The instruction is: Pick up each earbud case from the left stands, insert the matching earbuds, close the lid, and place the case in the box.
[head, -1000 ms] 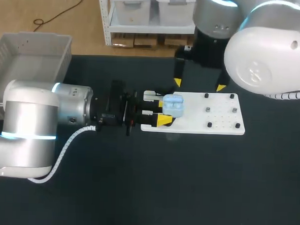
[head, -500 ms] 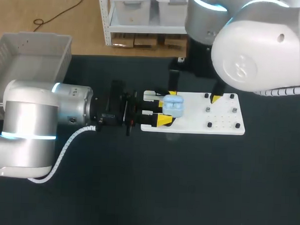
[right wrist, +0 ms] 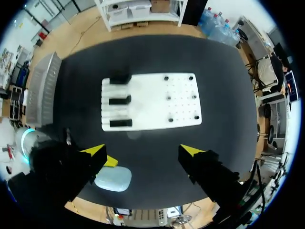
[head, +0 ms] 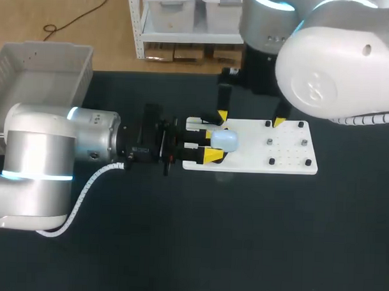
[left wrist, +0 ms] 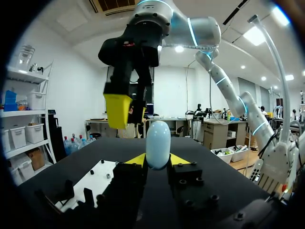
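Head view: left gripper (head: 212, 145) reaches in level over the dark tabletop (head: 178, 247), jaws pinching a pale blue earbud case (head: 224, 140), lid shut, above the near-left end of the white board (head: 290, 155). Right gripper (head: 250, 118) hangs at the board's far edge, jaws spread wide, holding nothing. Grey box (head: 44, 70) sits at the far left, well apart.

Left wrist view: case (left wrist: 157, 144) stands upright between both yellow tips, touched from two sides. One yellow finger of the right gripper (left wrist: 118, 110) hangs just beyond it.

Right wrist view: own jaws wide apart, right gripper (right wrist: 143, 152) above the tabletop. Case (right wrist: 113, 179) lies beside one finger. Three black stands (right wrist: 119, 100) line one end of the board (right wrist: 157, 102)
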`<act>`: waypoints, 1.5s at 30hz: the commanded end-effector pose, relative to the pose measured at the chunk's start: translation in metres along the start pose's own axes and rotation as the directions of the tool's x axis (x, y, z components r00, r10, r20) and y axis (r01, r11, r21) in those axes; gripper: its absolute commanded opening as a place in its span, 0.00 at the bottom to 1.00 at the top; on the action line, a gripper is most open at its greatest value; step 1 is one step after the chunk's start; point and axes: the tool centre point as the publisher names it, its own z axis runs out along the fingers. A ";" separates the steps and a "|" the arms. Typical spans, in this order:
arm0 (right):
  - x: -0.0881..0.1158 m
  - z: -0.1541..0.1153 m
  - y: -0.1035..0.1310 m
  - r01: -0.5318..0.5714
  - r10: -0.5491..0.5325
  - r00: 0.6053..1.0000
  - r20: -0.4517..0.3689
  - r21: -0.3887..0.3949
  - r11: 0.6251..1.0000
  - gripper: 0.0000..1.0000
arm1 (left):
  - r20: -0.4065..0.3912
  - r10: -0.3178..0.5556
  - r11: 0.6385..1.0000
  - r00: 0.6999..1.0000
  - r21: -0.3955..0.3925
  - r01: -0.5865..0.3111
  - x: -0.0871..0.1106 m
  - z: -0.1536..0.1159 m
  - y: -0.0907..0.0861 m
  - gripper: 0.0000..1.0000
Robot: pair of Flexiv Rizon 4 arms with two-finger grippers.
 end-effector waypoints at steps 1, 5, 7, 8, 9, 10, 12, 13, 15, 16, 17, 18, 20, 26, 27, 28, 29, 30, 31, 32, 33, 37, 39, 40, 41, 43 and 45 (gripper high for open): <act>0.009 -0.015 -0.028 -0.015 0.024 0.993 0.120 -0.079 0.997 1.00 | 0.003 0.003 1.000 1.000 -0.005 -0.003 0.001 0.000 -0.001 0.00; 0.010 -0.028 -0.047 0.015 0.009 0.986 0.169 -0.144 0.989 1.00 | -0.012 0.020 0.999 1.000 -0.050 -0.021 -0.010 -0.018 0.002 0.00; 0.010 -0.032 -0.058 0.019 0.014 0.981 0.194 -0.166 0.986 1.00 | -0.013 0.029 0.996 0.999 -0.079 -0.030 -0.017 -0.029 0.004 0.00; 0.010 -0.035 -0.062 0.022 0.015 0.980 0.198 -0.183 0.983 1.00 | -0.015 0.035 0.995 0.999 -0.094 -0.037 -0.021 -0.035 0.005 0.00; 0.010 -0.035 -0.062 0.022 0.015 0.980 0.198 -0.183 0.983 1.00 | -0.028 0.046 0.993 0.999 -0.109 -0.048 -0.026 -0.040 0.006 0.00; 0.010 -0.035 -0.062 0.022 0.015 0.980 0.198 -0.183 0.983 1.00 | -0.037 0.057 0.990 0.998 -0.126 -0.061 -0.030 -0.047 0.007 0.00; 0.010 -0.035 -0.062 0.022 0.015 0.980 0.198 -0.183 0.983 1.00 | -0.049 0.071 0.983 0.996 -0.164 -0.078 -0.042 -0.060 0.010 0.00; 0.010 -0.035 -0.062 0.022 0.015 0.980 0.198 -0.183 0.983 1.00 | -0.070 0.079 0.978 0.994 -0.185 -0.091 -0.048 -0.069 0.011 0.00; 0.010 -0.035 -0.062 0.022 0.015 0.980 0.198 -0.183 0.983 1.00 | -0.088 0.085 0.970 0.993 -0.221 -0.103 -0.057 -0.083 0.013 0.00; 0.010 -0.035 -0.062 0.022 0.015 0.980 0.198 -0.183 0.983 1.00 | -0.100 0.086 0.964 0.991 -0.242 -0.108 -0.060 -0.090 0.014 0.00; 0.010 -0.035 -0.062 0.022 0.015 0.980 0.198 -0.183 0.983 1.00 | -0.112 0.083 0.960 0.990 -0.256 -0.110 -0.061 -0.095 0.015 0.00; 0.010 -0.035 -0.062 0.022 0.015 0.980 0.198 -0.183 0.983 1.00 | -0.130 0.077 0.953 0.989 -0.280 -0.111 -0.062 -0.104 0.017 0.00; 0.010 -0.035 -0.062 0.022 0.015 0.980 0.198 -0.183 0.983 1.00 | -0.150 0.059 0.935 0.987 -0.337 -0.107 -0.065 -0.120 0.021 0.00; 0.010 -0.035 -0.062 0.022 0.015 0.980 0.198 -0.183 0.983 1.00 | -0.168 -0.022 0.863 0.985 -0.501 -0.066 -0.058 -0.172 0.048 0.00; 0.010 -0.035 -0.062 0.022 0.015 0.980 0.198 -0.183 0.983 1.00 | -0.174 -0.036 0.848 0.984 -0.526 -0.062 -0.056 -0.181 0.053 0.00; 0.010 -0.035 -0.062 0.022 0.015 0.980 0.198 -0.183 0.983 1.00 | -0.172 -0.048 0.838 0.984 -0.543 -0.054 -0.054 -0.188 0.057 0.00; 0.010 -0.035 -0.062 0.022 0.015 0.980 0.198 -0.183 0.983 1.00 | -0.166 -0.065 0.820 0.984 -0.571 -0.042 -0.052 -0.197 0.063 0.00; 0.010 -0.035 -0.062 0.022 0.015 0.980 0.198 -0.183 0.983 1.00 | -0.169 -0.078 0.804 0.983 -0.593 -0.038 -0.048 -0.206 0.069 0.00; 0.010 -0.035 -0.062 0.022 0.015 0.980 0.198 -0.183 0.983 1.00 | -0.164 -0.094 0.792 0.982 -0.610 -0.026 -0.045 -0.214 0.075 0.00; 0.010 -0.035 -0.062 0.022 0.015 0.980 0.198 -0.183 0.983 1.00 | -0.149 -0.106 0.774 0.983 -0.633 -0.012 -0.043 -0.222 0.080 0.00; 0.010 -0.035 -0.062 0.022 0.015 0.980 0.198 -0.183 0.983 1.00 | -0.145 -0.120 0.761 0.982 -0.649 -0.003 -0.039 -0.229 0.084 0.00; 0.010 -0.035 -0.062 0.022 0.015 0.980 0.198 -0.183 0.983 1.00 | -0.073 -0.172 0.669 0.982 -0.740 0.062 -0.026 -0.265 0.099 0.00; 0.010 -0.035 -0.062 0.022 0.015 0.980 0.198 -0.183 0.983 1.00 | -0.072 -0.189 0.627 0.979 -0.776 0.064 -0.020 -0.282 0.105 0.00; 0.010 -0.035 -0.062 0.022 0.015 0.980 0.198 -0.183 0.983 1.00 | -0.053 -0.195 0.603 0.979 -0.794 0.077 -0.018 -0.290 0.107 0.00; 0.010 -0.035 -0.062 0.022 0.015 0.980 0.198 -0.183 0.983 1.00 | -0.046 -0.201 0.585 0.979 -0.807 0.082 -0.017 -0.298 0.109 0.00; 0.010 -0.035 -0.062 0.022 0.015 0.980 0.198 -0.183 0.983 1.00 | -0.034 -0.206 0.545 0.978 -0.834 0.086 -0.016 -0.314 0.114 0.00; 0.010 -0.035 -0.062 0.022 0.015 0.980 0.198 -0.183 0.983 1.00 | -0.051 -0.219 0.508 0.974 -0.859 0.070 -0.015 -0.328 0.119 0.00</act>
